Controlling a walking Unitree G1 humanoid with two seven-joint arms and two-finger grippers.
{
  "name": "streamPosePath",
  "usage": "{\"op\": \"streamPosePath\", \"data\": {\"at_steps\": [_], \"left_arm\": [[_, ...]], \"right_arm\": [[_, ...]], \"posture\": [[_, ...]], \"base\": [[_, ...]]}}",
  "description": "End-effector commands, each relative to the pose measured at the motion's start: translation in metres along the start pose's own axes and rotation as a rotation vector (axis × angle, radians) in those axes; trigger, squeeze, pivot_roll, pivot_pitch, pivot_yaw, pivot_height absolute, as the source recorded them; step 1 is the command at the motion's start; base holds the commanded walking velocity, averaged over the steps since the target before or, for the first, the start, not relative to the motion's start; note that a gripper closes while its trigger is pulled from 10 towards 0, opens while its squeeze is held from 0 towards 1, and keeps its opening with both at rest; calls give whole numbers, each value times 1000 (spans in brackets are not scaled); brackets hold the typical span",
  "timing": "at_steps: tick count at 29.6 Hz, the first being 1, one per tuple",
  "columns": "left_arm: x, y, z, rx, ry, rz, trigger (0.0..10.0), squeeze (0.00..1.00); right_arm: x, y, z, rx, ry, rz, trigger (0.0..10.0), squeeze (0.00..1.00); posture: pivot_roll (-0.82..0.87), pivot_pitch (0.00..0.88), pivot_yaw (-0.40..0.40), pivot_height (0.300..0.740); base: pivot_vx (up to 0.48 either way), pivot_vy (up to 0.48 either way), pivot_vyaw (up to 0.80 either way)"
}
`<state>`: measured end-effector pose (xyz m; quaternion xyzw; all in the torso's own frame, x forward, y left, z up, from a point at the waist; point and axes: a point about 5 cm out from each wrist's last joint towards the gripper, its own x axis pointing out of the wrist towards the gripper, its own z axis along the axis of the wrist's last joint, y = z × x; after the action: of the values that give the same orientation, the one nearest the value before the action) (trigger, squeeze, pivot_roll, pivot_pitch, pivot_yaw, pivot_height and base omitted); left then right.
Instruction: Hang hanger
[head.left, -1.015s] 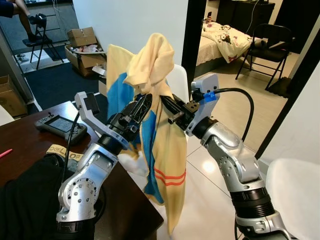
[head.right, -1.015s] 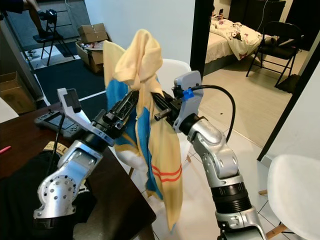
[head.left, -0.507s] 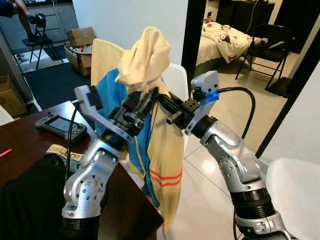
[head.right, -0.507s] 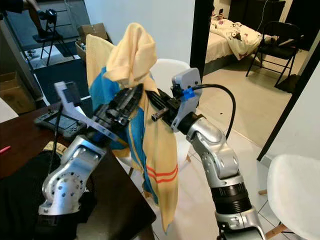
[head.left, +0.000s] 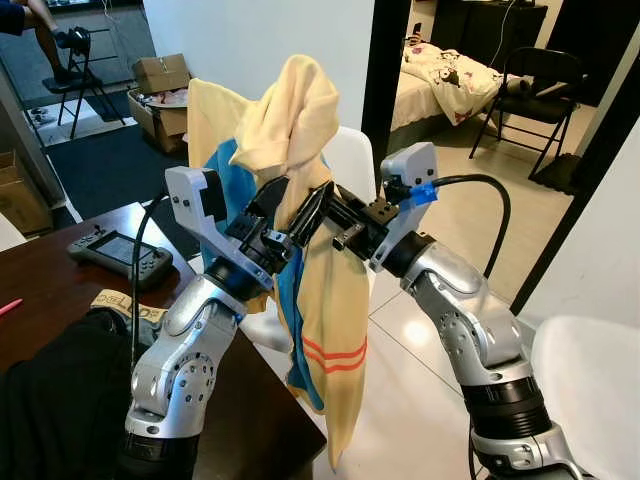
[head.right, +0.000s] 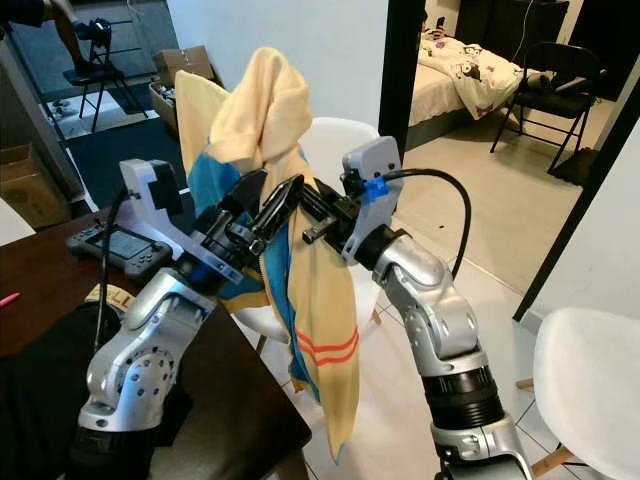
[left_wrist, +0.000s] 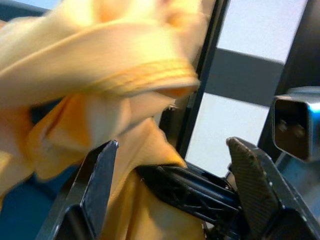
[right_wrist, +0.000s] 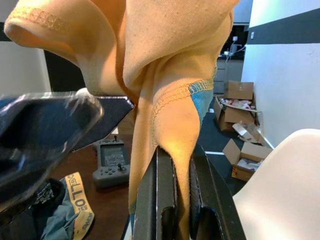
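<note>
A cream-yellow garment (head.left: 300, 100) with blue panels and orange stripes hangs bunched in the air before me. My right gripper (head.left: 326, 202) is shut on a fold of it; in the right wrist view the cloth (right_wrist: 170, 115) is pinched between the two black fingers (right_wrist: 159, 200). My left gripper (head.left: 290, 200) is open just beside it. Its fingers (left_wrist: 95, 190) are spread wide around the cloth and the right gripper's tips. I can make out no hanger; the cloth may hide one.
A dark wooden table (head.left: 60, 290) at my left holds a black cloth (head.left: 50, 400) and a grey controller (head.left: 115, 255). A white chair (head.left: 352, 160) stands behind the garment, another (head.left: 590, 380) at lower right. Cardboard boxes (head.left: 165, 75) lie beyond, and a doorway opens onto a bedroom.
My left gripper's fingers, close together in the cloth before, now stand spread apart, and its wrist has turned. The right gripper holds the garment in about the same place.
</note>
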<state>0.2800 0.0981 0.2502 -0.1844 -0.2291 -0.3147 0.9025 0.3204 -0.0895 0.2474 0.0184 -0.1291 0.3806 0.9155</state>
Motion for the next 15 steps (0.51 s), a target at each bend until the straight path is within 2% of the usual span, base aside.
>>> {"op": "streamPosePath", "data": {"at_steps": [1, 2, 7, 8, 10, 12, 15], "left_arm": [[-2, -4, 3, 49, 2, -23, 10000, 0], [-6, -4, 2, 86, 17, -23, 10000, 0], [-15, -3, 1, 131, 38, -3, 10000, 0], [-19, -1, 0, 165, 44, 14, 10000, 0], [-21, 0, 1, 190, 45, 30, 10000, 0], [-21, 3, 1, 277, 43, 49, 10000, 0], [-21, 4, 1, 299, 42, 54, 10000, 0]], "right_arm": [[1, 5, 9, -19, -38, 23, 0, 0], [0, 4, 9, -21, -36, 19, 0, 0], [0, 1, 9, -25, -33, 8, 0, 0], [0, 0, 9, -25, -33, 4, 0, 0], [0, -1, 9, -24, -32, 2, 0, 0], [0, -1, 10, -23, -34, 8, 0, 0], [1, -1, 11, -23, -34, 9, 0, 0]], "posture": [[66, 0, 12, 740], [66, 0, 11, 740], [73, 0, 8, 740], [79, 0, 4, 740], [79, 0, 4, 740], [79, 0, 4, 740], [79, 0, 4, 740]], "base": [[0, 0, 0], [0, 0, 0], [0, 0, 0], [0, 0, 0], [0, 0, 0], [0, 0, 0], [0, 0, 0]]}}
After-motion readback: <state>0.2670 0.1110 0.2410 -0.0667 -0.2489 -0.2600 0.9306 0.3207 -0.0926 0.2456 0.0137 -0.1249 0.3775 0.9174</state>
